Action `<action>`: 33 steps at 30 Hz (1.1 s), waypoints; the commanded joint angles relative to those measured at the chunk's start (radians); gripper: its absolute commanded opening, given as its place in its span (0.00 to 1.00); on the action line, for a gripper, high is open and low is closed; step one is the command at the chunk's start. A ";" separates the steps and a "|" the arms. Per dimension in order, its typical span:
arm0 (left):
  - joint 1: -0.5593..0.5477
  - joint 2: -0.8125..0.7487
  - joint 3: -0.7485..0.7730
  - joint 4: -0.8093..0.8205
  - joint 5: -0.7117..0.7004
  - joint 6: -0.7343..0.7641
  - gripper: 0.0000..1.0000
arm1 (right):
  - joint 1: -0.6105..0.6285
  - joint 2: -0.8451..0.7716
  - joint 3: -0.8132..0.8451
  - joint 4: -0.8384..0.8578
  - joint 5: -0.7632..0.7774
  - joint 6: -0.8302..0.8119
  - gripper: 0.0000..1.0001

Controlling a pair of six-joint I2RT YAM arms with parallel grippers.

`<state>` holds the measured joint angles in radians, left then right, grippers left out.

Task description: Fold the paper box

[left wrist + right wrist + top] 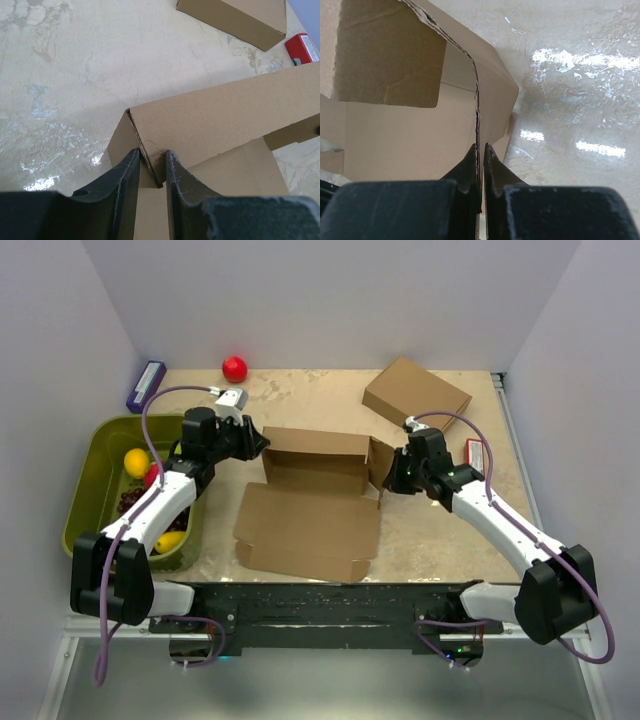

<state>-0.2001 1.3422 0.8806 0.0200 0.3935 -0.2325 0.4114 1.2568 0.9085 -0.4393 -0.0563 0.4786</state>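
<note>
The paper box point(312, 525) is a brown die-cut sheet lying mid-table, its near panel flat and its far wall point(315, 443) folded upright. My left gripper point(262, 443) is at the box's left far corner. In the left wrist view its jaws point(152, 152) stand narrowly apart, closed on the folded corner of the box point(225, 115). My right gripper point(392, 472) is at the box's right end. In the right wrist view it point(480, 147) pinches the thin edge of the raised side flap point(492, 95).
A second, fully formed brown carton point(416, 392) sits at the back right, with a small red pack point(476, 453) near it. A red ball point(234, 368) and a purple box point(145, 385) lie at the back left. A green bin point(100, 440) with fruit stands on the left.
</note>
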 commanded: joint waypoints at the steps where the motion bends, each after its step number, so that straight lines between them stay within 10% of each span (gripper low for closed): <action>1: -0.012 0.031 -0.022 -0.143 -0.001 0.056 0.29 | 0.024 -0.025 -0.002 0.160 -0.086 0.051 0.00; 9: -0.010 0.031 -0.026 -0.130 0.028 0.045 0.29 | 0.219 -0.022 -0.056 0.232 0.186 0.095 0.00; 20: -0.012 0.031 -0.026 -0.127 0.033 0.045 0.29 | 0.262 0.051 -0.079 0.435 0.161 0.178 0.02; 33: -0.012 0.026 -0.017 -0.150 -0.008 0.064 0.30 | 0.262 -0.009 -0.034 0.364 0.128 0.129 0.56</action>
<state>-0.1989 1.3422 0.8810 0.0208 0.3912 -0.2241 0.6685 1.3239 0.8070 -0.0608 0.0830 0.6338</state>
